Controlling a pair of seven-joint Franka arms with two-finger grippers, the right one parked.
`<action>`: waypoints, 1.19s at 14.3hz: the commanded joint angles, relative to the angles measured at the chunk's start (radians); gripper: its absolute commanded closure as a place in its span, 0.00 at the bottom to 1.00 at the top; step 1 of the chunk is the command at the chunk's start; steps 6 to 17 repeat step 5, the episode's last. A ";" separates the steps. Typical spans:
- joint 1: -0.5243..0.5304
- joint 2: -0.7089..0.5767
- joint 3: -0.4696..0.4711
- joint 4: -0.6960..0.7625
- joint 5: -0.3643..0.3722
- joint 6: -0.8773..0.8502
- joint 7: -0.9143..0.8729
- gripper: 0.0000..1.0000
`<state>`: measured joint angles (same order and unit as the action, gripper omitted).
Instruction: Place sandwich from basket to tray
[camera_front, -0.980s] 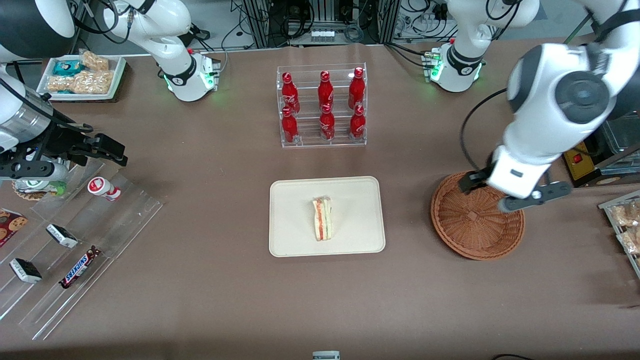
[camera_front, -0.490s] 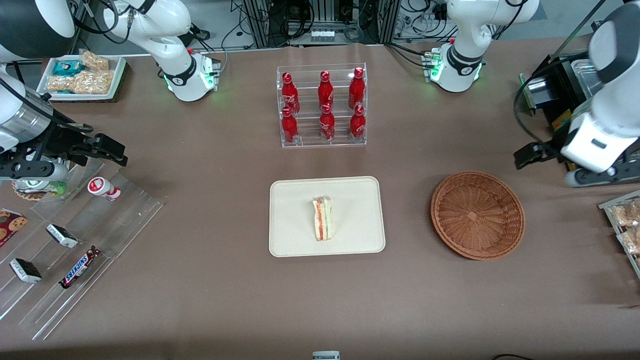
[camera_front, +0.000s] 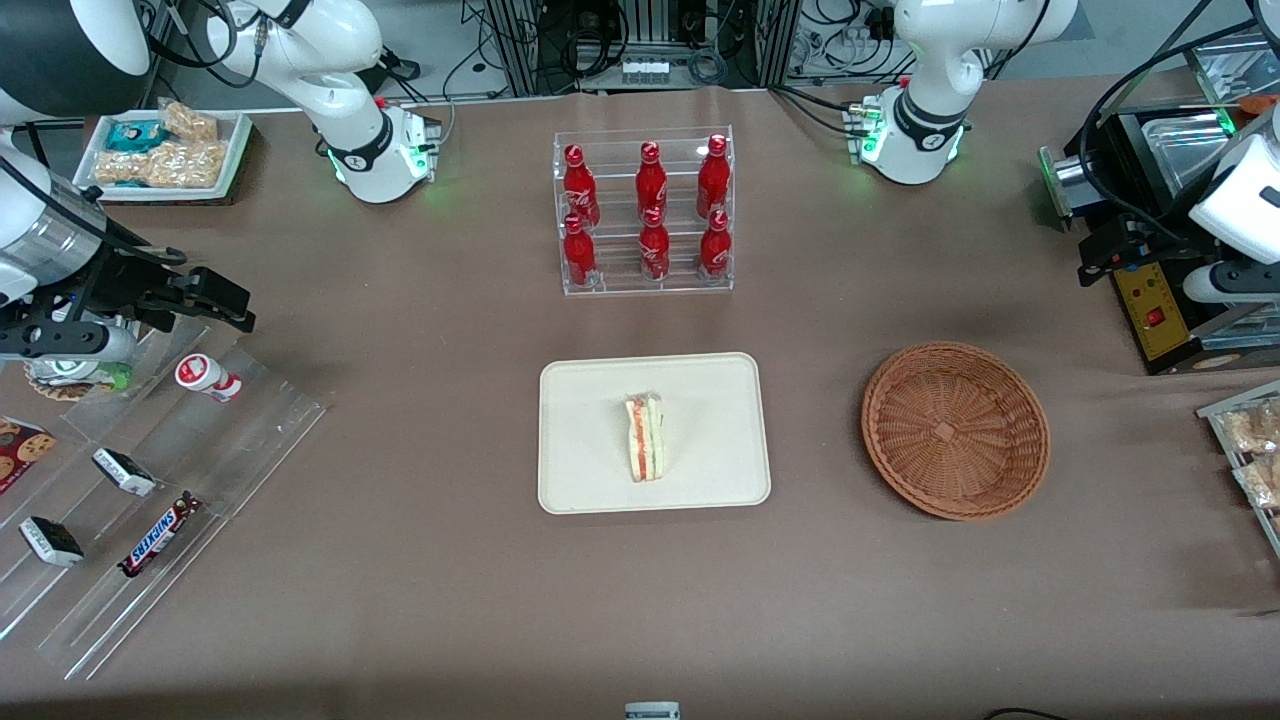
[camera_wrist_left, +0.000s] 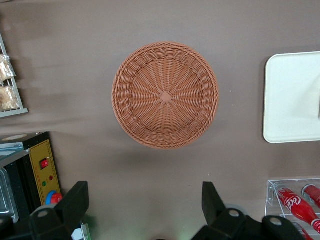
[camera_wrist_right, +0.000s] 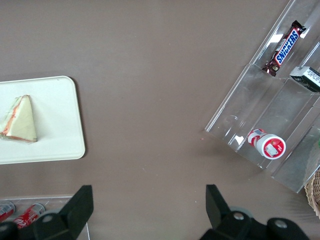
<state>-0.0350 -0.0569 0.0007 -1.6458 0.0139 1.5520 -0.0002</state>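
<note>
front view first: nearest me a snickers bar (camera_front: 158, 535) lies in a clear acrylic rack (camera_front: 200, 470) toward the parked arm's end. the sandwich (camera_front: 646, 438) lies on the cream tray (camera_front: 580, 480), well apart from the wicker basket (camera_front: 955, 430), which holds nothing. farther off, red coca-cola bottles (camera_front: 651, 215) stand in a clear case. the gripper (camera_wrist_left: 145, 207) hangs high near the working arm's end, fingers spread wide, holding nothing.

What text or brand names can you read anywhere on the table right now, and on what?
"SNICKERS": on the chocolate bar in the clear rack.
"Coca-Cola" script, only partly legible: on the red bottles.
Other snack packs' print: too small to read.
The sandwich, tray, basket and open end effector carry none.
</note>
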 joint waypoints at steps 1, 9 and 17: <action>0.007 0.000 -0.018 -0.002 -0.011 -0.001 0.020 0.00; 0.006 0.006 -0.016 -0.003 -0.014 0.002 0.037 0.00; 0.006 0.006 -0.016 -0.003 -0.014 0.002 0.037 0.00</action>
